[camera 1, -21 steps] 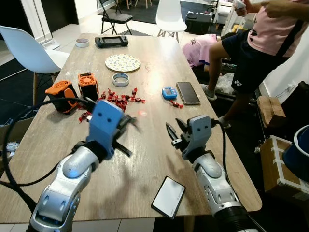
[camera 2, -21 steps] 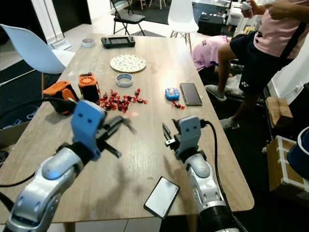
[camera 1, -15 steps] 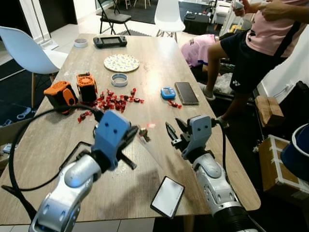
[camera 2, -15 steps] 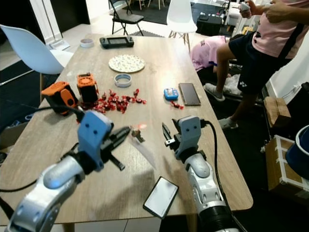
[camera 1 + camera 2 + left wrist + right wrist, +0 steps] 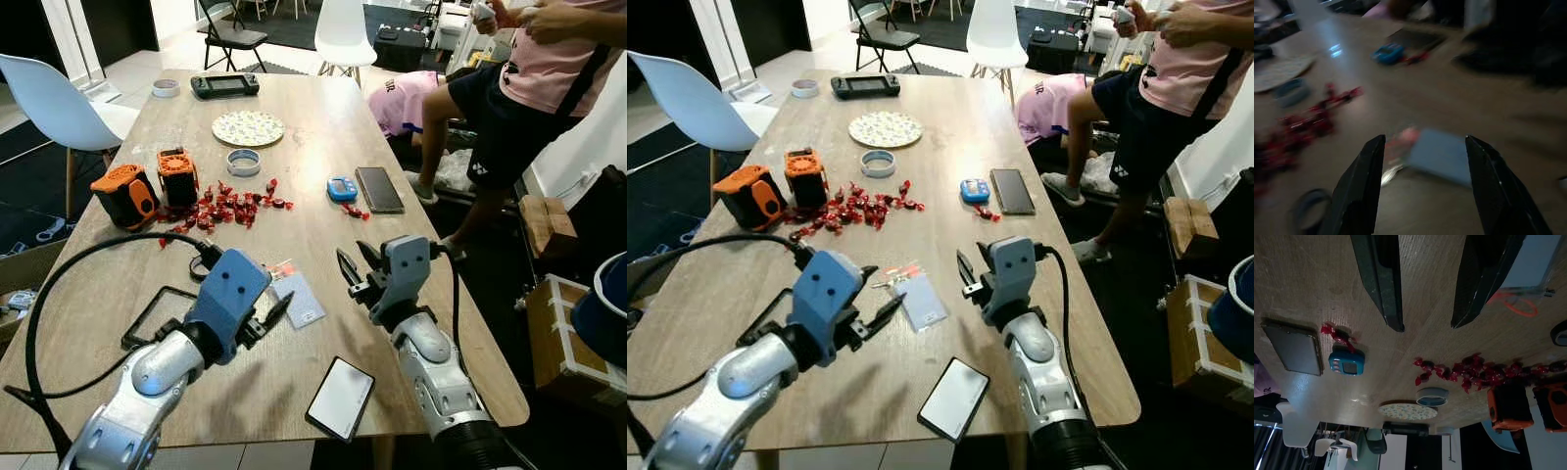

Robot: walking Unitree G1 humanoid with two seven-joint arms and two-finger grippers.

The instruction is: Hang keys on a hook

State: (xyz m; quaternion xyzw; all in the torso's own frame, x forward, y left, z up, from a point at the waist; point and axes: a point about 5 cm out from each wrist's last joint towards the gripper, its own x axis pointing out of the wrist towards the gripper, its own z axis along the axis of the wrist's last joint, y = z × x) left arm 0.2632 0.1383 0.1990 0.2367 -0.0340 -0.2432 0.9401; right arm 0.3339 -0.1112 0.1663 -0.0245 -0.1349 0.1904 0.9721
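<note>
On the wooden table point(image 5: 323, 147), the keys point(image 5: 911, 286) lie flat near the middle, roughly at 12 o'clock from the robot and between its two arms. They look like a small metal key bunch with an orange loop and a light blue card tag point(image 5: 921, 302). The long axis runs diagonally: key end toward about 10 o'clock, tag end trailing toward 4 o'clock, closer to the robot. Nothing is holding them.

The left gripper point(image 5: 266, 318) sits low just beside the tag, at its 8 o'clock, fingers spread apart and empty. In the left wrist view the tag point(image 5: 1442, 155) and the bunch sit right between the two black fingers point(image 5: 1364, 183), but it has just let them go and is drawing away. That view is blurry, so whether a finger touches the tag is hard to say.

The right gripper point(image 5: 970, 279) hovers at 3 o'clock of the keys, jaws apart, holding nothing, likely waiting its turn.

No hook is visible anywhere, so hanging looks a long way off. Flat card on flat wood seems like a slippery pick, honestly.

Red candies point(image 5: 230, 201), two orange boxes point(image 5: 125, 194), and a phone point(image 5: 340, 398) are nearby. A person point(image 5: 549, 78) stands at 2 o'clock.
</note>
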